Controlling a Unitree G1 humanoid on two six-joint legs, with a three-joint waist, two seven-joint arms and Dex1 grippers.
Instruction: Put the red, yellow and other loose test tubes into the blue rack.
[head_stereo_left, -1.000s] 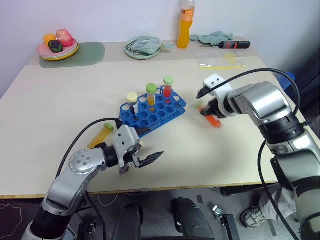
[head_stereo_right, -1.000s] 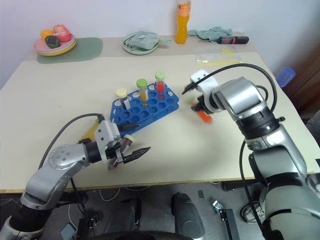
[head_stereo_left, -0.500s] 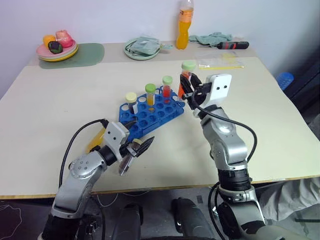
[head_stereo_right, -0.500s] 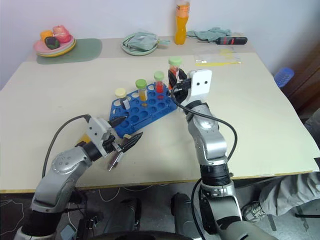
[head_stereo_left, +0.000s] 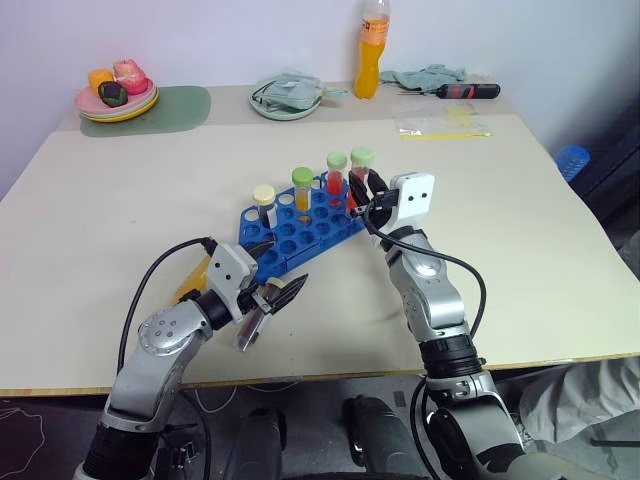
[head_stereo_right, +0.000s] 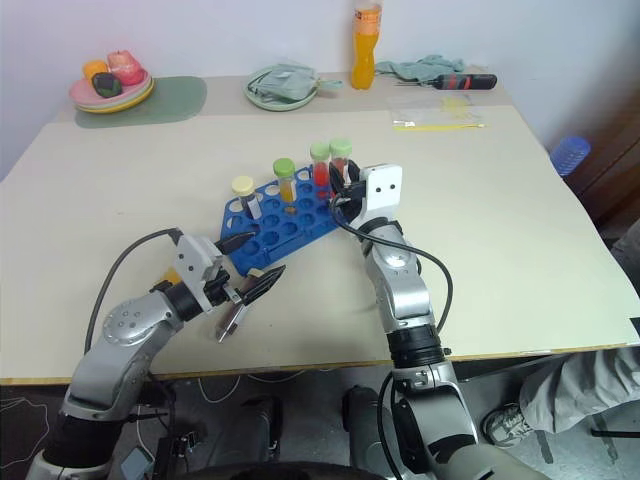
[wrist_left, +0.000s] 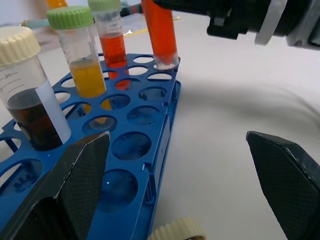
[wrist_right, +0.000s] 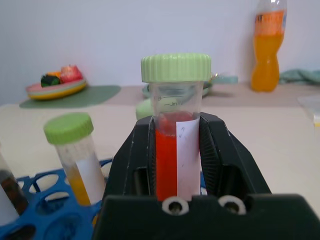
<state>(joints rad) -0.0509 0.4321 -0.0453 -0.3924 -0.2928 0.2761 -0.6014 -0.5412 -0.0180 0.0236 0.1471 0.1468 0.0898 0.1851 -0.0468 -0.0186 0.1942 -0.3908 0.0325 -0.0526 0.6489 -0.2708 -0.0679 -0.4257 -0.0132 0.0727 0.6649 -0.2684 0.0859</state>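
Note:
The blue rack (head_stereo_left: 298, 228) stands mid-table with a cream-capped dark tube (head_stereo_left: 263, 202), a green-capped yellow tube (head_stereo_left: 302, 188) and a green-capped red tube (head_stereo_left: 336, 172) upright in it. My right gripper (head_stereo_left: 362, 192) is shut on another red tube (wrist_right: 175, 145) with a green cap, held upright. The lower end of this red tube (wrist_left: 160, 30) sits at a hole in the rack's far right corner. My left gripper (head_stereo_left: 280, 280) is open and level at the rack's near side. A loose yellow tube (head_stereo_left: 192, 284) lies behind it. A cream cap (wrist_left: 177, 231) shows under it.
Along the back edge are a plate of fruit (head_stereo_left: 115, 100) on a green mat (head_stereo_left: 170, 105), a bowl with a cloth (head_stereo_left: 287, 96), an orange bottle (head_stereo_left: 371, 50), a screwdriver (head_stereo_left: 470, 90) and a plastic bag (head_stereo_left: 445, 122).
My right gripper swung in from the rack's right with the red tube, turned it upright above the rack and lowered it to the corner hole. My left gripper shifted and turned a little.

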